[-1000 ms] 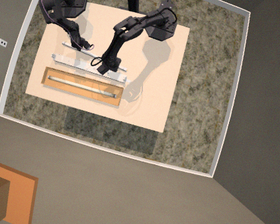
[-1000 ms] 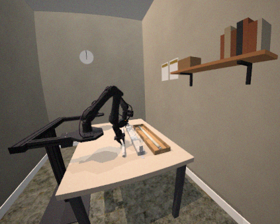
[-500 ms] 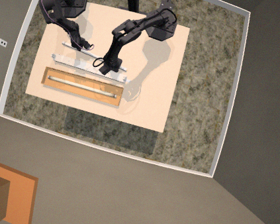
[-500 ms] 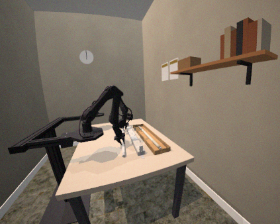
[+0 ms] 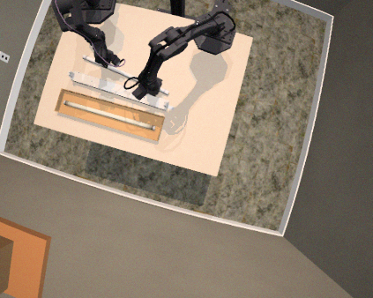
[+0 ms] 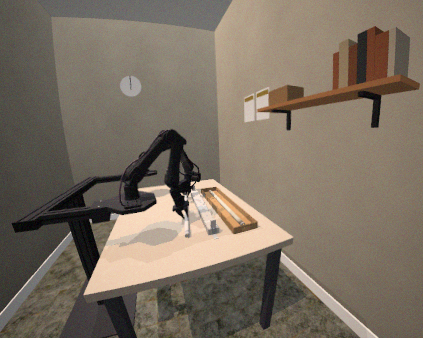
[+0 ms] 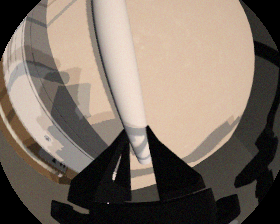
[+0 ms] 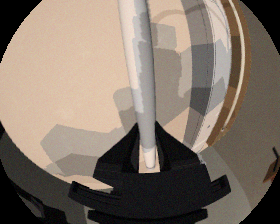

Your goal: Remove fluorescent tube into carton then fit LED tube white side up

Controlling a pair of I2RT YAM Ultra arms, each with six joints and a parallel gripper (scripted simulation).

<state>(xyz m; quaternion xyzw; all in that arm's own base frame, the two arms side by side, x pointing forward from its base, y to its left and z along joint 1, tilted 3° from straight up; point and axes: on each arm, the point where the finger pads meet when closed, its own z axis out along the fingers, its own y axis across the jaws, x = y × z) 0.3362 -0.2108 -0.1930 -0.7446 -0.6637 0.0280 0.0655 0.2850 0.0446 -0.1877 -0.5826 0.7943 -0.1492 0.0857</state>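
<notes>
Both grippers, left gripper (image 5: 143,92) (image 6: 185,212) (image 7: 136,129) and right gripper (image 5: 115,63) (image 8: 146,124), clamped on LED tube (image 5: 90,59) (image 6: 187,232) (image 7: 122,60) (image 8: 141,75). Wrist views show the grips; top hides left fingertips. Carton (image 5: 159,135) (image 6: 246,226) left of top-frame centre.
</notes>
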